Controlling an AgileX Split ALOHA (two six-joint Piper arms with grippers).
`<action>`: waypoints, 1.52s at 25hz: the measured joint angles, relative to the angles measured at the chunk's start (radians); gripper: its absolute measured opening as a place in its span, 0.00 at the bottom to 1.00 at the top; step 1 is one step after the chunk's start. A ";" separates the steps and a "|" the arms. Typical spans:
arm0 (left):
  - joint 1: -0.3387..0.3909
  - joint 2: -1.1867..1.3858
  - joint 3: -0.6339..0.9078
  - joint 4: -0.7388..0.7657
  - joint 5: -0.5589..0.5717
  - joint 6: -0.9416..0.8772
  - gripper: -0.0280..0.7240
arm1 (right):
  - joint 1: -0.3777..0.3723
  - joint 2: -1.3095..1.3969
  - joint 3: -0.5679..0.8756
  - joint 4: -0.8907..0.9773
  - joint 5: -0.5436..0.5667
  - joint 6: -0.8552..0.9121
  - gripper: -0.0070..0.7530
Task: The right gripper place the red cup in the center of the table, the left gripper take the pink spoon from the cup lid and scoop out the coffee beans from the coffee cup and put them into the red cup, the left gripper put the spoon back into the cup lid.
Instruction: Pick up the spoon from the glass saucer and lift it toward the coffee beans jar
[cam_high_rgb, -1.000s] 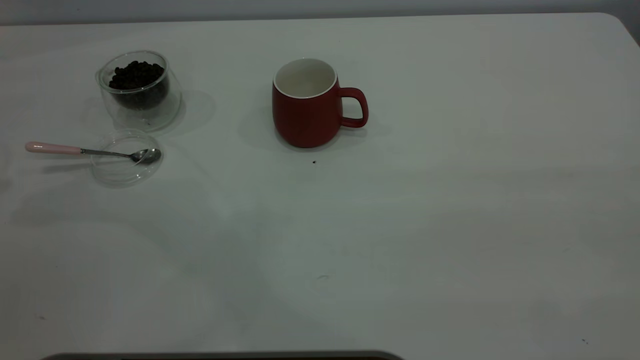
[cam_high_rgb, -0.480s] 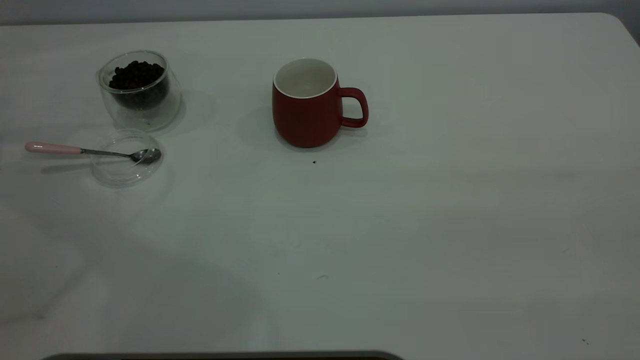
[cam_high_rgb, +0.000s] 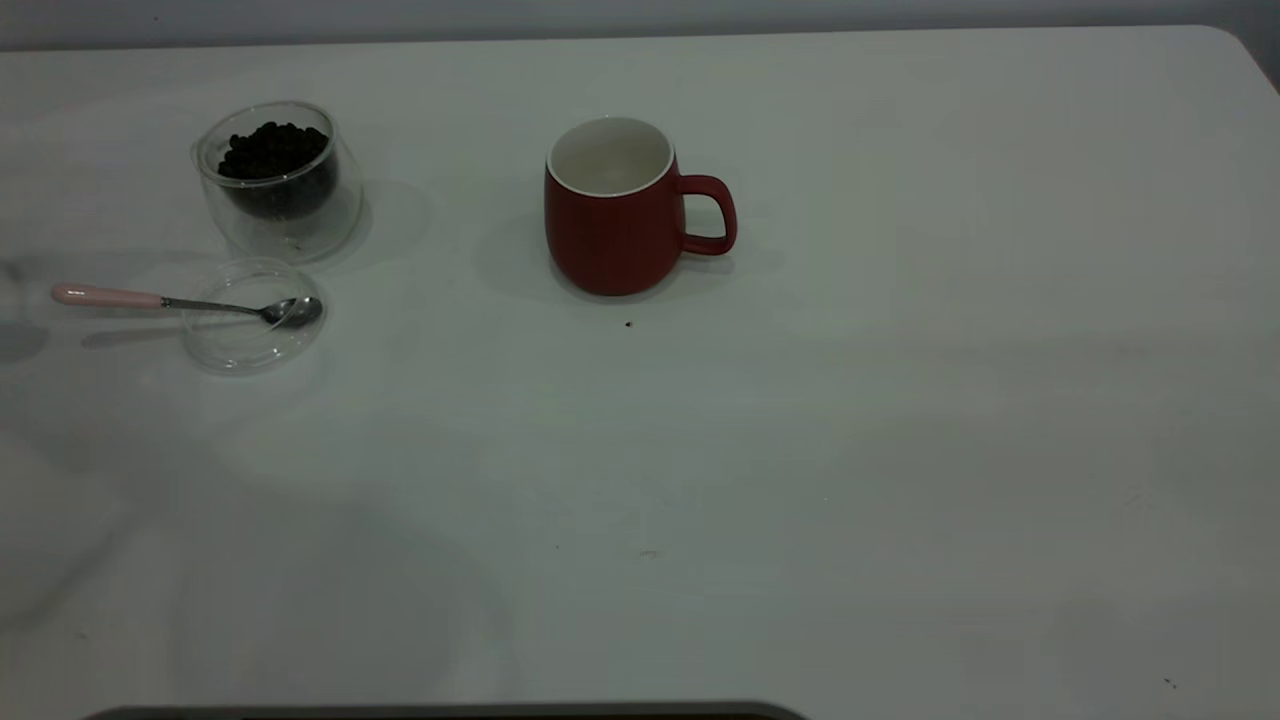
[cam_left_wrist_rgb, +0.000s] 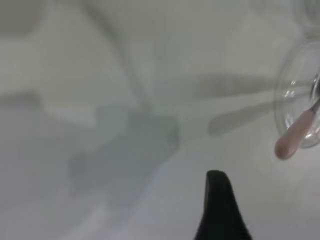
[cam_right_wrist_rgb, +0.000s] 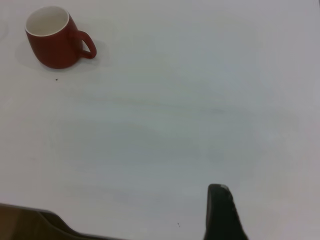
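Upper left of ext. view: coffee cup (cam_high_rgb: 279, 180), clear double-walled glass, rounded, heaped w/ dark coffee beans (cam_high_rgb: 270, 150).
Just below it: cup lid (cam_high_rgb: 251, 316), shallow clear disc; pink spoon (cam_high_rgb: 186, 303) lies across it, shiny metal bowl inside, pale pink handle sticking out left past the rim.
Top centre: red cup (cam_high_rgb: 617, 208), glossy rounded ceramic, white inside, loop handle to the right, upright.
Room: you've got bare white table (cam_high_rgb: 800, 480) across the lower and right frame; rounded corner top right.
Left gripper (cam_left_wrist_rgb: 221, 210): one black tapered fingertip above table, near spoon handle; opening can't be told.
Right gripper (cam_right_wrist_rgb: 224, 212): one tip, well apart from red cup; can't tell either.
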 joint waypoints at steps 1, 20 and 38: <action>0.000 0.007 -0.001 -0.015 0.000 0.014 0.79 | 0.000 0.000 0.000 0.000 0.000 0.000 0.67; -0.020 0.133 -0.005 -0.178 0.046 0.160 0.83 | 0.000 0.000 0.000 0.000 0.000 0.000 0.67; -0.117 0.172 -0.005 -0.210 0.039 0.190 0.83 | 0.000 0.000 0.000 0.000 0.000 0.000 0.67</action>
